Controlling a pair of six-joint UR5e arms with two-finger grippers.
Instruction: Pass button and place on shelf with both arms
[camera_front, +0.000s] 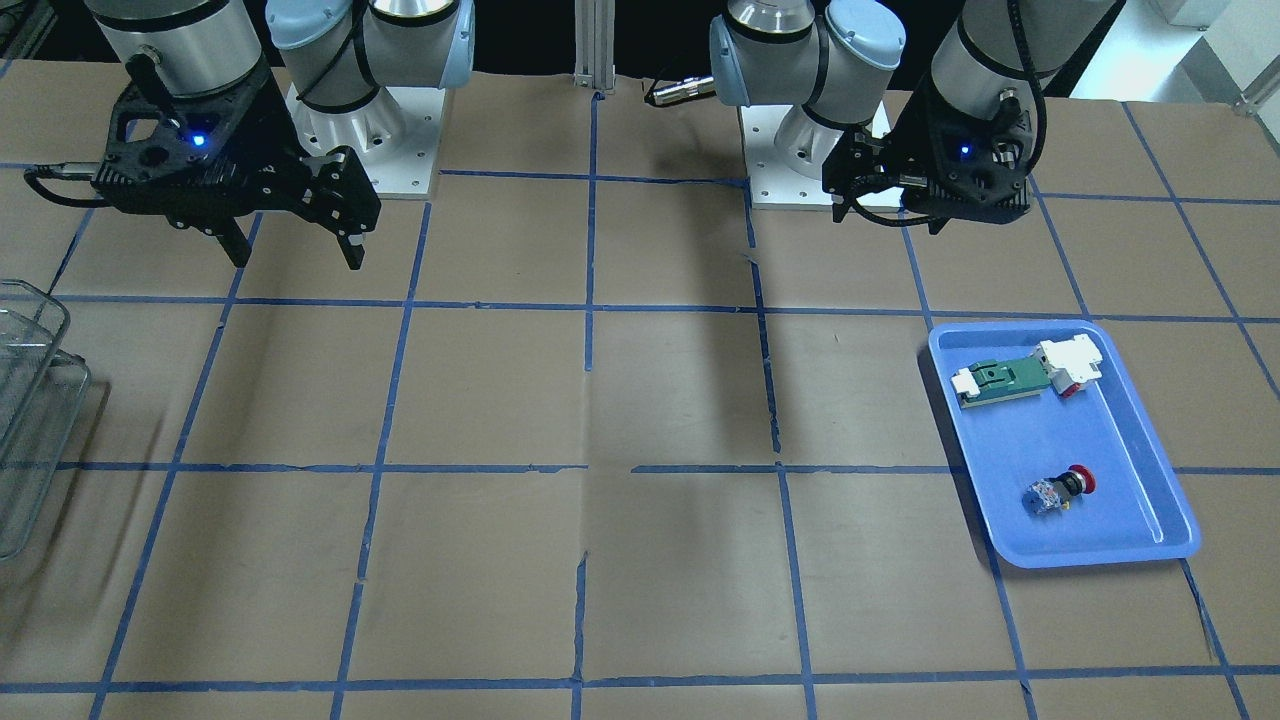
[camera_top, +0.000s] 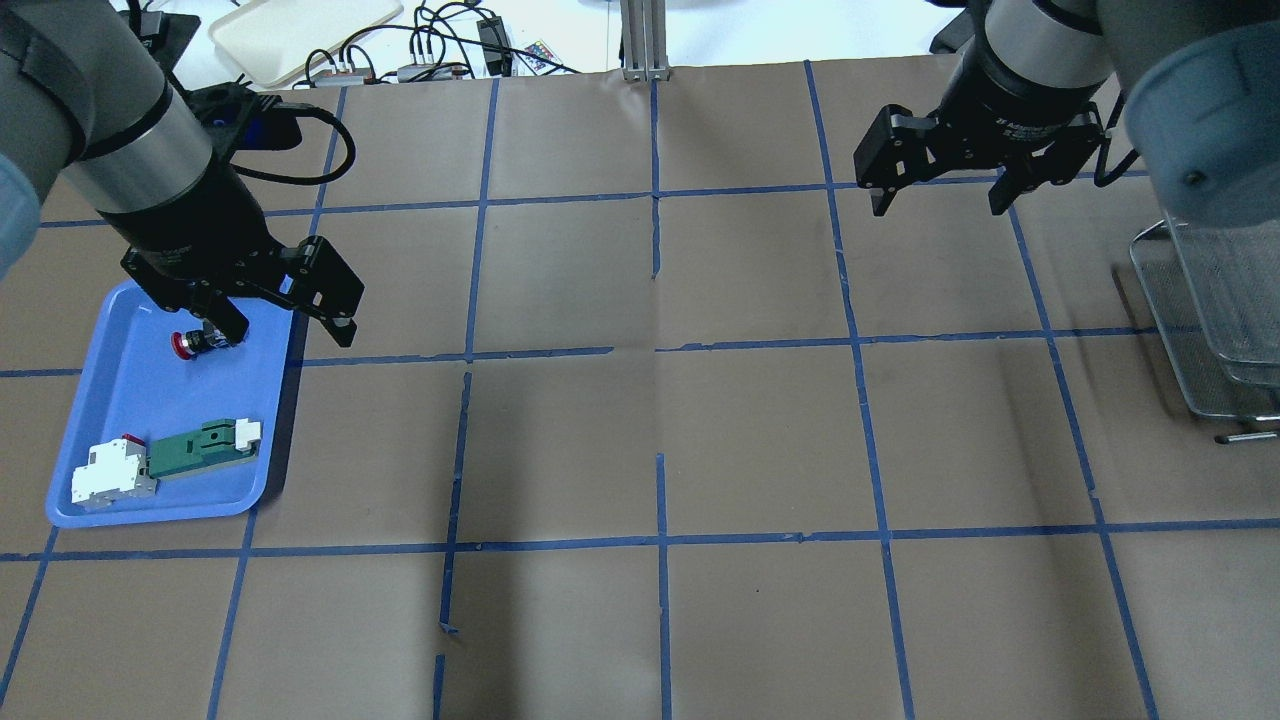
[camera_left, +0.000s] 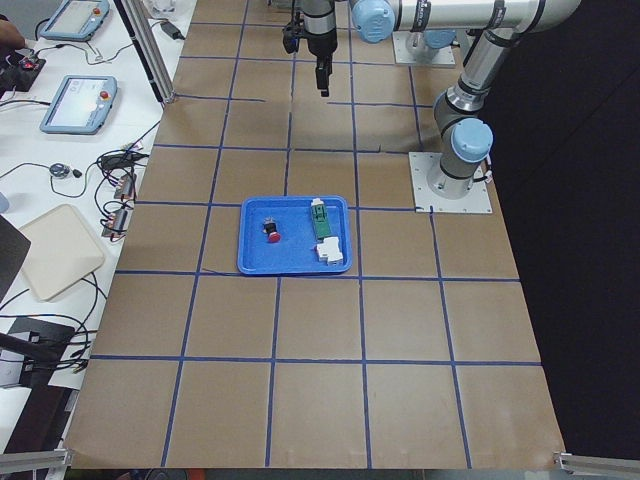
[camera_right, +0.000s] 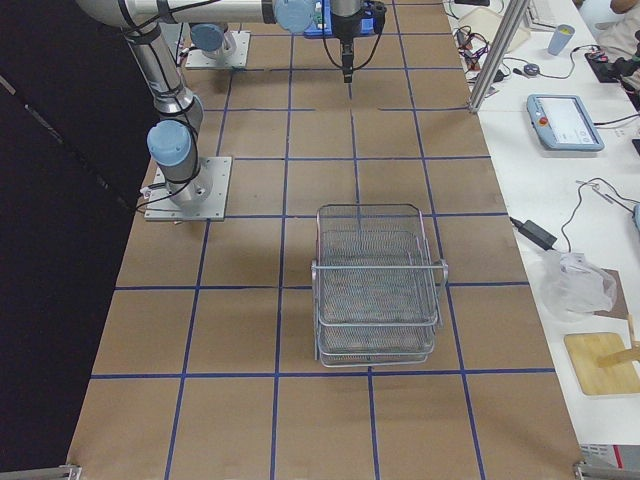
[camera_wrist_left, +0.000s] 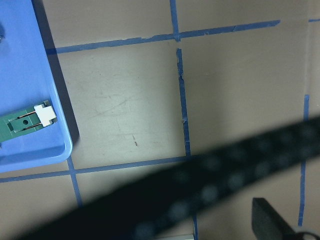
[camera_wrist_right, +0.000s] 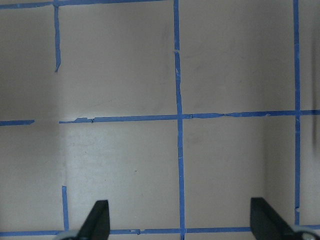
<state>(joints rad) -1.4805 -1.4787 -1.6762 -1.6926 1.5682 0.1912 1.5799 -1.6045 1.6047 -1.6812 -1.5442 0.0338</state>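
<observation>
The button (camera_front: 1058, 492) lies on its side in the blue tray (camera_front: 1120, 440), red cap outward; it also shows in the overhead view (camera_top: 195, 343) and the exterior left view (camera_left: 270, 230). My left gripper (camera_top: 290, 330) is open and empty, raised high over bare table beside the tray, near the button in the overhead view; it also shows in the front-facing view (camera_front: 885, 212). My right gripper (camera_top: 940, 205) is open and empty, raised on the other side; its fingertips (camera_wrist_right: 97, 220) show over bare table. The wire-mesh shelf (camera_right: 378, 290) stands at the table's right end (camera_top: 1210, 300).
A green-and-white flat part (camera_front: 1025, 375) lies in the same tray, beside the button; its end shows in the left wrist view (camera_wrist_left: 25, 122). Brown table paper with a blue tape grid (camera_top: 660, 345) spans between tray and shelf. A blurred cable crosses the left wrist view.
</observation>
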